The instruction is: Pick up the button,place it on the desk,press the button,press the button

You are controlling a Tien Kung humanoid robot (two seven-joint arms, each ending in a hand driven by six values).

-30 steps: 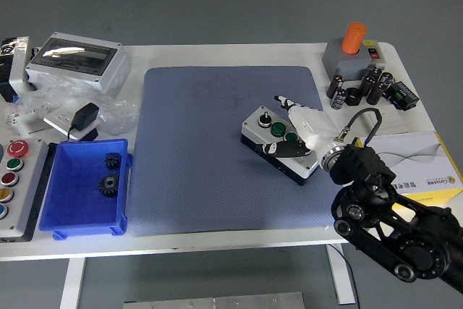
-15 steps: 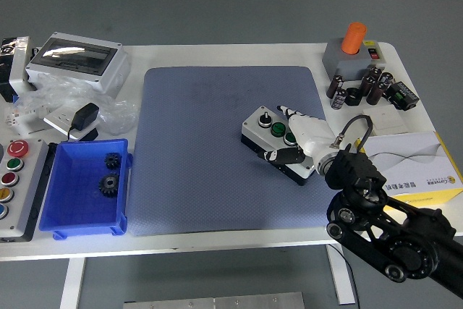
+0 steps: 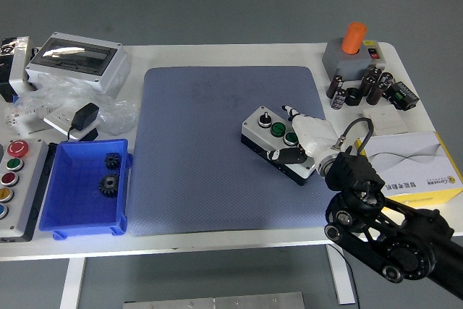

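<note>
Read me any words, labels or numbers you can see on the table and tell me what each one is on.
Nothing can be read for certain.
Yellow and white box: dark print on the yellow band, too small to read.
Grey base with the orange knob: a red and a yellow label, both blurred.
Capacitors: markings too small to read.
Button box under the right hand: no lettering can be made out.
Panel at the left edge: coloured buttons, no legible text.

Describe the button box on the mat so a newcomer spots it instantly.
Find the blue-grey mat mid-table. At its right side, under the right hand, lies the button box: white top, black base, two green buttons and a knob. The other button panel, far left, sits off the mat.
</note>
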